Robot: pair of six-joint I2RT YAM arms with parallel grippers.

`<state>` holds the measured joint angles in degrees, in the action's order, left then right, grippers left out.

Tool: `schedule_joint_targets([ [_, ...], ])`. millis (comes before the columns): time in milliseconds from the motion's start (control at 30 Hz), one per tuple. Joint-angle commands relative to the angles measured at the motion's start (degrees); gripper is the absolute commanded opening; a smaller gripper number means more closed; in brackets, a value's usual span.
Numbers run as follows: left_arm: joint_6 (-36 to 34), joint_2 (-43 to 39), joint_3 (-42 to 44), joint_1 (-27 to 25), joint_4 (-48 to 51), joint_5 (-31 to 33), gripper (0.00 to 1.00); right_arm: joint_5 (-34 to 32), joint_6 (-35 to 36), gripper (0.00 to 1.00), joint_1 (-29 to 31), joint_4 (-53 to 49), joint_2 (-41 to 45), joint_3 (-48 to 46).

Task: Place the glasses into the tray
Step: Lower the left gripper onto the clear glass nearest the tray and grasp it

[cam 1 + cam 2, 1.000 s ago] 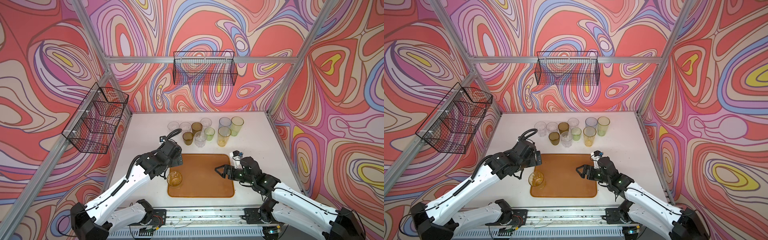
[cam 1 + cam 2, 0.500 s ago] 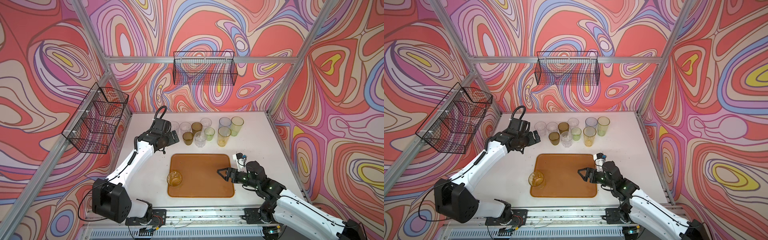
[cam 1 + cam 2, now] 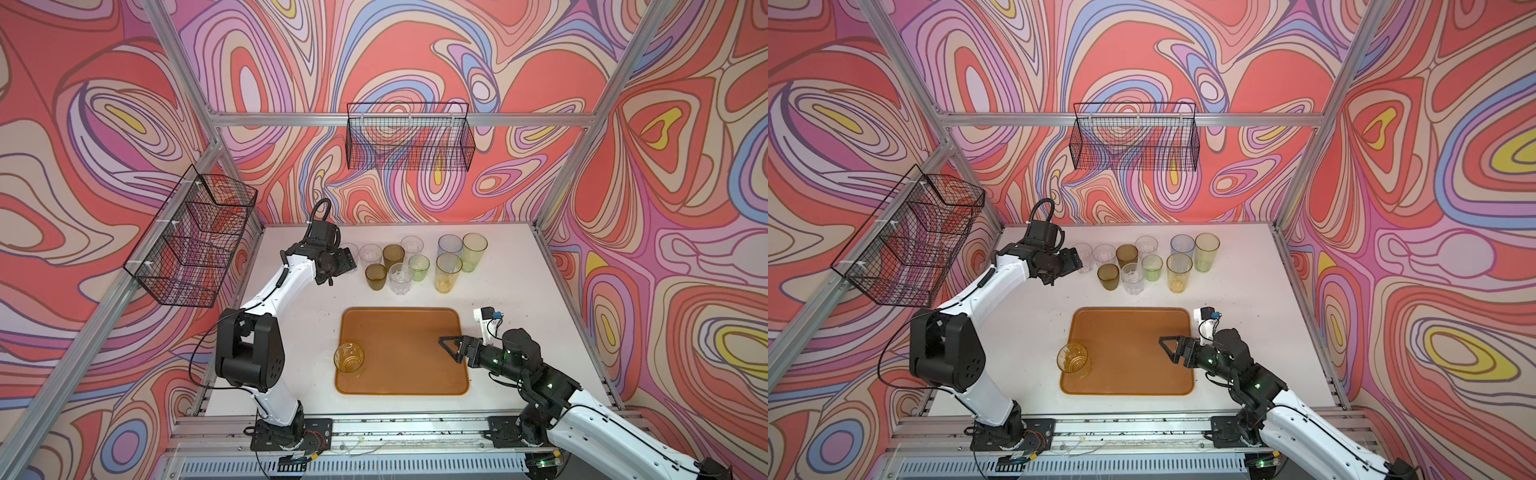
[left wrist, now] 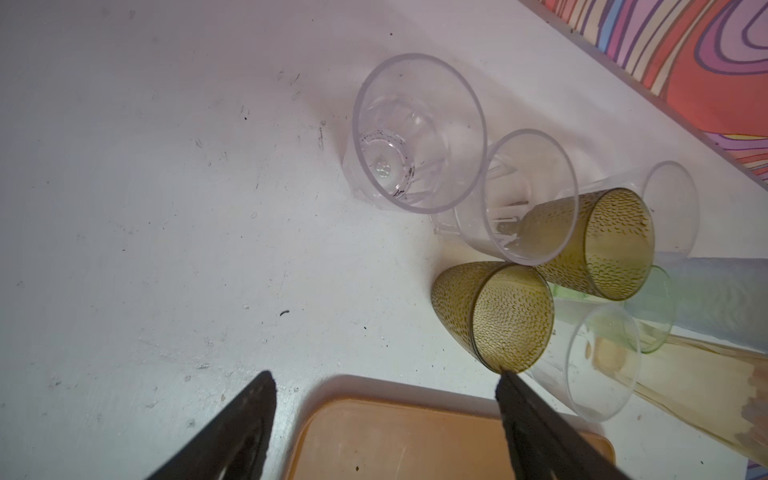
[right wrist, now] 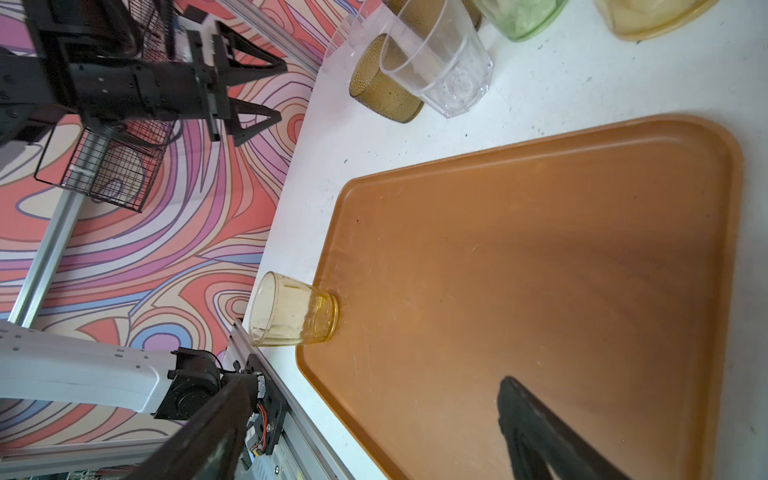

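So, white table (image 3: 519,291), orange tray (image 3: 415,332) toward its 6 o'clock. Ten glasses (image 3: 415,266) crowd together at 12 o'clock of the tray, not in it yet. Left gripper (image 4: 384,380) hangs at the bunch's 9 o'clock end, jaws spread, nothing in them; right gripper (image 3: 451,348) is spread and empty too over the tray's 4 o'clock edge. Only one amber glass (image 3: 349,358) is in, tucked at the tray's 8 o'clock corner. My worry: the bunch is packed so tight that grabbing the end clear glass (image 4: 415,133) could clip its neighbour and topple a few
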<state>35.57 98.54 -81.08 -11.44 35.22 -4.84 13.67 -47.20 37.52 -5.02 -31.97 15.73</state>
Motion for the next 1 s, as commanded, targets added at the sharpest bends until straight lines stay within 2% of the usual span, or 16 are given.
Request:
schedule_joint_targets([
  [0, -1.7, 2.8, -4.6, 1.7, 0.7, 0.1, 0.76, -1.1, 1.5, 0.96, -0.2, 1.1, 1.7, -0.2],
  [267, -3.3, 9.9, -13.0, 4.6, 3.8, -0.2, 0.58, -1.6, 3.7, 0.96, -0.2, -0.8, 1.9, 1.5],
  [533, -5.2, 15.6, -18.7, 4.8, 5.2, 0.1, 0.52, -2.4, 3.3, 0.96, -0.2, 0.8, -0.5, 1.2],
  [700, -5.4, 20.0, -22.8, 4.9, 6.3, -1.1, 0.44, -2.9, 3.1, 0.96, -0.2, 1.0, -1.6, 1.3],
  [800, -5.4, 22.1, -25.2, 4.9, 7.1, 0.0, 0.36, -3.1, 3.2, 0.96, -0.2, 1.1, -2.1, 1.3],
  [967, -6.3, 24.7, -27.2, 4.9, 7.8, 1.4, 0.32, -4.9, 3.4, 0.96, -0.2, -0.9, -2.2, 1.6],
])
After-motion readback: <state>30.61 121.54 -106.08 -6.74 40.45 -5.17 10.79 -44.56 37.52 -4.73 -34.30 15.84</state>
